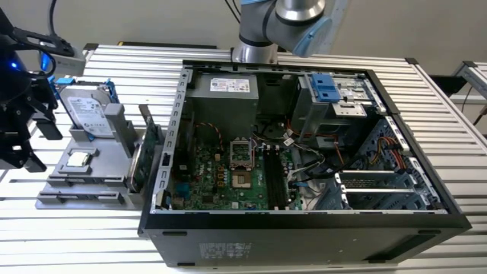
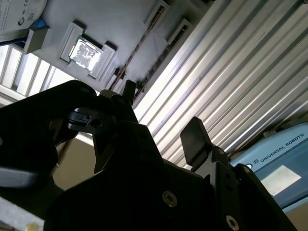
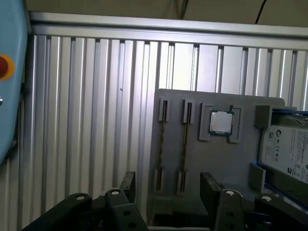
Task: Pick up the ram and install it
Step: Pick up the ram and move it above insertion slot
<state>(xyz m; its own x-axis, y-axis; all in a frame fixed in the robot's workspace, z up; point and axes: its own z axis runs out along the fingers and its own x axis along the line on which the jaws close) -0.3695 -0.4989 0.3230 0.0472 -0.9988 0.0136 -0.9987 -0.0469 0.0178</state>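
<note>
The ram [image 3: 184, 144] stands on edge in a slot of the grey holder [image 3: 226, 168] and shows as a thin brownish line; a second such line [image 3: 162, 139] runs in the slot beside it. My black gripper [image 3: 168, 185] hangs above the holder's slot end, open, with a wide gap and nothing between its fingers [image 3: 210, 185]. The second wrist view has the gripper [image 2: 161, 115] open too, over the ribbed table beside the holder [image 2: 120, 24]. In the exterior view the gripper [image 1: 40, 145] is at the far left, beside the holder [image 1: 106, 171].
The open computer case [image 1: 426, 188] with its motherboard [image 1: 224, 171] lies to the exterior view's right of the holder. The holder also carries a hard drive [image 1: 88, 111], a processor chip [image 3: 221, 122] and an upright green card [image 1: 152, 140]. A blue-grey control box [image 3: 9, 72] lies beyond the ribbed table [image 3: 96, 120].
</note>
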